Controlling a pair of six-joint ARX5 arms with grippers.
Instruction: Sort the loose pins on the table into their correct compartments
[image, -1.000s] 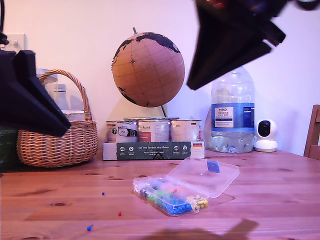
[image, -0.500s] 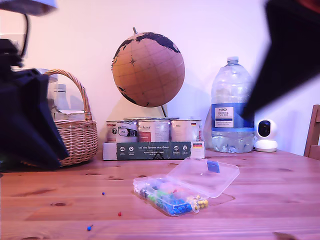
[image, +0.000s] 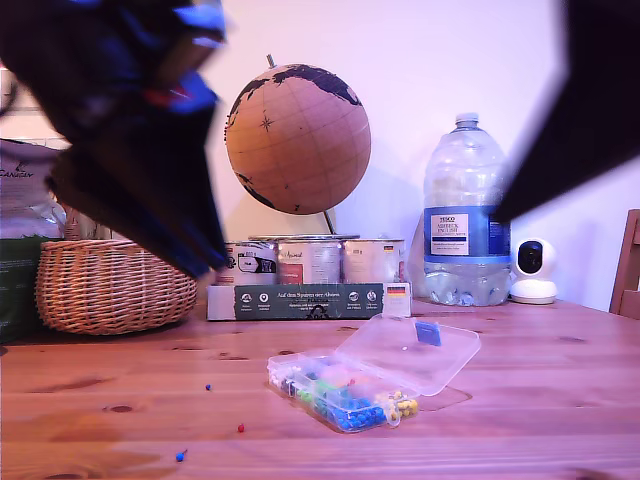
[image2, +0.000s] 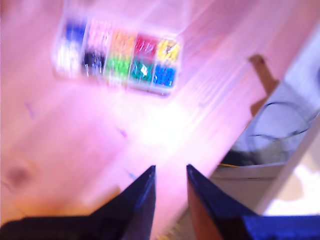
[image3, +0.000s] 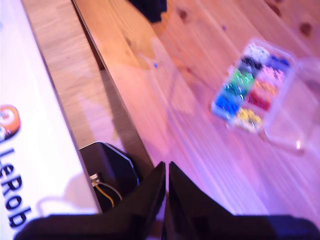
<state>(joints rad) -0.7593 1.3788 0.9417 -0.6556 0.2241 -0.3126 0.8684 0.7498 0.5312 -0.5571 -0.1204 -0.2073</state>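
Note:
The clear box of compartments (image: 335, 395) lies open mid-table (image: 540, 420), its lid (image: 415, 352) with a blue sticker tipped back. Loose pins lie toward the exterior view's left: a blue one (image: 208, 386), a red one (image: 240, 428) and another blue one (image: 180, 455). My first gripper (image2: 170, 172) hangs high above the wood, slightly open and empty, with the box (image2: 117, 55) far ahead. My second gripper (image3: 166, 167) is shut on nothing above the table edge, the box (image3: 252, 87) off to its side and a blue pin (image3: 156, 64) beyond.
Blurred dark arms fill the exterior view's upper left (image: 140, 130) and upper right (image: 590, 110). Behind the box stand a wicker basket (image: 110, 285), a globe (image: 297, 138), tins (image: 305, 262), a water bottle (image: 465, 225) and a small white camera (image: 532, 270).
The arm at the exterior view's left swung toward the middle, now covering the basket's handle. The other arm went from upper middle to the upper right. Box and pins stayed put.

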